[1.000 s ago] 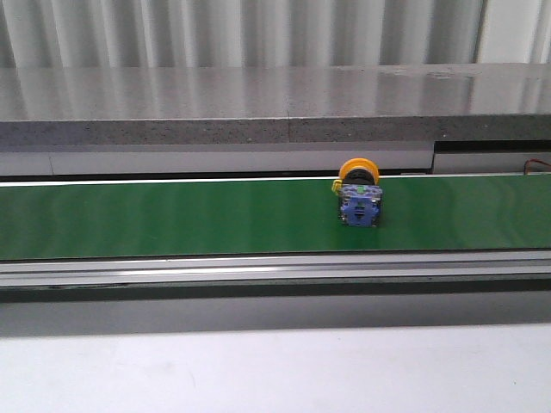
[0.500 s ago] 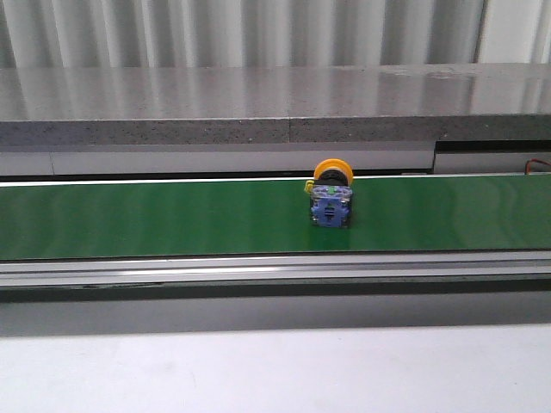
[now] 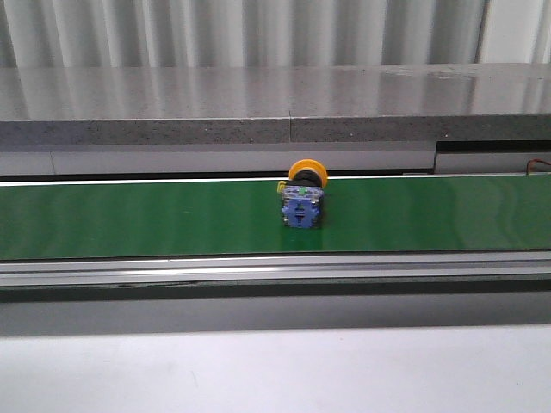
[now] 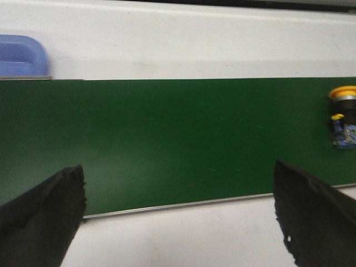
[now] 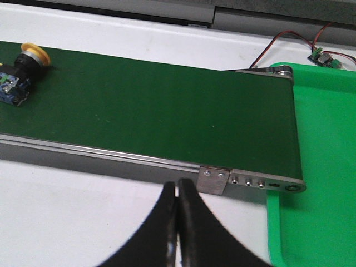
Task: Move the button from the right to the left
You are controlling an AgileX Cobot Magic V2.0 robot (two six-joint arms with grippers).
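The button (image 3: 302,200), with a yellow-orange cap, black collar and blue block, lies on the green belt (image 3: 129,219) near its middle in the front view. It also shows at the edge of the left wrist view (image 4: 342,117) and in the right wrist view (image 5: 19,72). My left gripper (image 4: 178,208) is open and empty, above the belt's near edge, well apart from the button. My right gripper (image 5: 178,192) is shut and empty, over the white table just short of the belt's end. Neither arm shows in the front view.
A green tray (image 5: 317,211) sits past the belt's end, with red and black wires (image 5: 289,39) and a small board behind it. A blue container (image 4: 22,54) stands beyond the belt in the left wrist view. A grey ledge (image 3: 275,107) runs behind the belt.
The button has travelled leftward along the belt, from right of centre to about the middle. The grippers are out of view in the earlier frames.
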